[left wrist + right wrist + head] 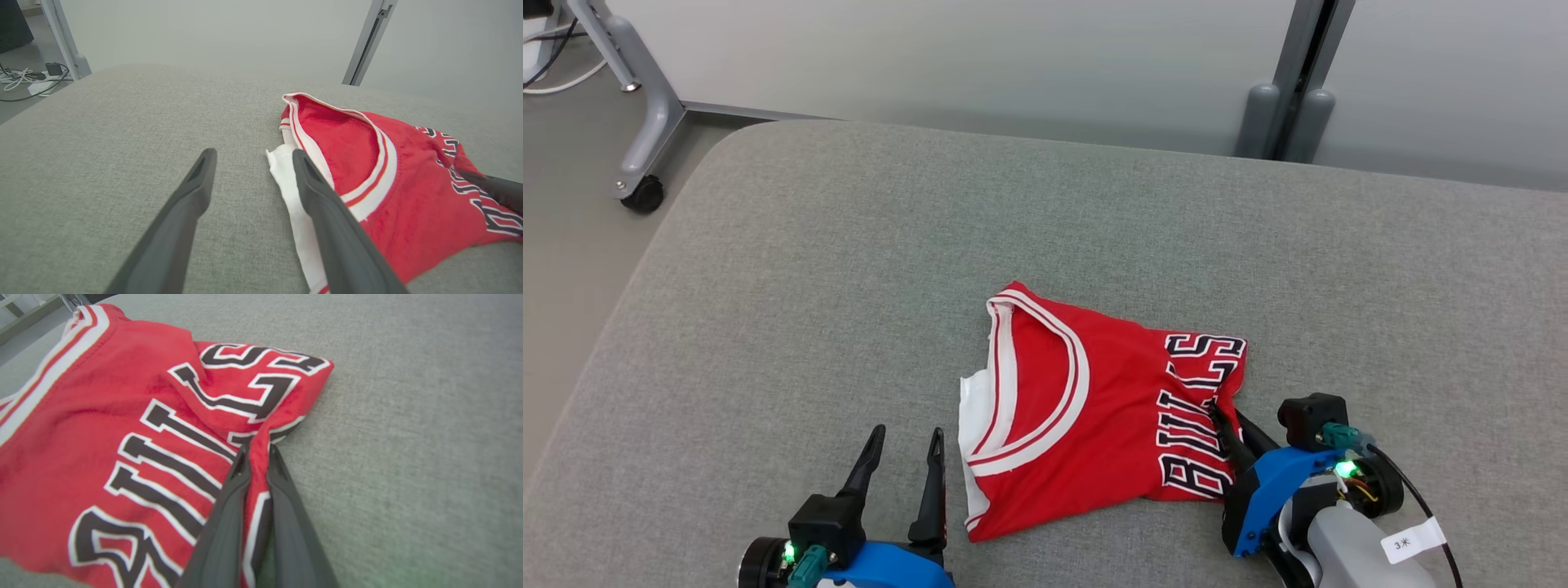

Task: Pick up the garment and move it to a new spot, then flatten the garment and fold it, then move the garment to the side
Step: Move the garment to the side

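**A:** Start with the right claw. What is it doing?
**B:** The right claw [255,451] has its 2 fingers pinched together on a raised ridge of the red jersey [122,396], at the lettered edge. Cloth is squeezed up between the tips.
**A:** And the left claw?
**B:** The left claw [907,437] stands wide apart and holds nothing, its tips low over the grey worktop [849,245]. The finger nearer the jersey lies just beside the white edge, perhaps touching it. The wrist view is too foreshortened to say.
**A:** Where does the jersey lie?
**B:** It lies rumpled near the front middle of the worktop. The neck opening faces the left claw and the black lettering faces the right one.
**A:** What is farther out?
**B:** A grey stand [645,122] on a castor is on the floor at the far left. A grey post [1290,98] stands against the pale wall behind.
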Robot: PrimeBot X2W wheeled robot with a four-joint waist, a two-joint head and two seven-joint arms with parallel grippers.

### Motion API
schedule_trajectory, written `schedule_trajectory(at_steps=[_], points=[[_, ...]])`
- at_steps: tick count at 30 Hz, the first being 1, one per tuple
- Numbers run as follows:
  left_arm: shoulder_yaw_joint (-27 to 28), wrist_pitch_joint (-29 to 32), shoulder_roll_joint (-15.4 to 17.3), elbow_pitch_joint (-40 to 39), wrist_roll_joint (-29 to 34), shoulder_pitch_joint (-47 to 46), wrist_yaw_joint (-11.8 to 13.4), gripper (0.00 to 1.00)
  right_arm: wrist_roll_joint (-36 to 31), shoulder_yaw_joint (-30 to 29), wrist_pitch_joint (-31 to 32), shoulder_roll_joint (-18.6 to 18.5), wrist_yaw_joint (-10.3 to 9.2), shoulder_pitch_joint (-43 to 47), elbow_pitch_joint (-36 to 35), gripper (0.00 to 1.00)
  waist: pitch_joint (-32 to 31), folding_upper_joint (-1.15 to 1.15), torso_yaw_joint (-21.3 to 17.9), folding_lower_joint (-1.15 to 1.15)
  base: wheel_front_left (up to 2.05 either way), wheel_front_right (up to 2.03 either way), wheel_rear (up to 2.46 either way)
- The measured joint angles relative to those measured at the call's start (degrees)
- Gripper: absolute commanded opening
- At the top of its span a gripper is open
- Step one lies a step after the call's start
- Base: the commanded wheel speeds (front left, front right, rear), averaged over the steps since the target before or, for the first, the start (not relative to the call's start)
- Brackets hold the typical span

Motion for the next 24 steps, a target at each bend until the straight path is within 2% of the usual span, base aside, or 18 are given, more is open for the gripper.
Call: schedule_trajectory(at_steps=[5, 10, 20, 24], points=[[0.0, 0.0, 0.0, -0.1, -0.2, -0.5, 0.0, 1.0, -0.9, -3.1, -0.6, 0.6, 0.12, -0.7, 1.6, 0.0, -0.5, 0.0, -2.2, 0.0, 0.0, 0.0, 0.0], [-0.6, 0.0, 0.0, -0.7, -1.7, -0.5, 0.5, 1.0, -4.1, -9.4, -0.7, 0.1, 0.09, 1.4, -0.6, 0.0, -0.9, 0.0, -6.9, 0.0, 0.0, 0.0, 0.0], [-3.3, 0.0, 0.0, -0.8, -3.3, -1.9, 0.4, 1.0, -9.0, -13.9, -0.8, 0.0, 0.07, 6.8, -6.4, 0.0, -0.2, 0.0, -22.5, 0.0, 0.0, 0.0, 0.0], [-5.0, 0.0, -0.1, -0.5, -2.8, -2.8, -0.9, 1.0, -8.8, -13.5, -0.7, -0.1, 0.01, 8.4, -8.4, 0.0, -0.1, 0.0, -28.2, 0.0, 0.0, 0.0, 0.0]])
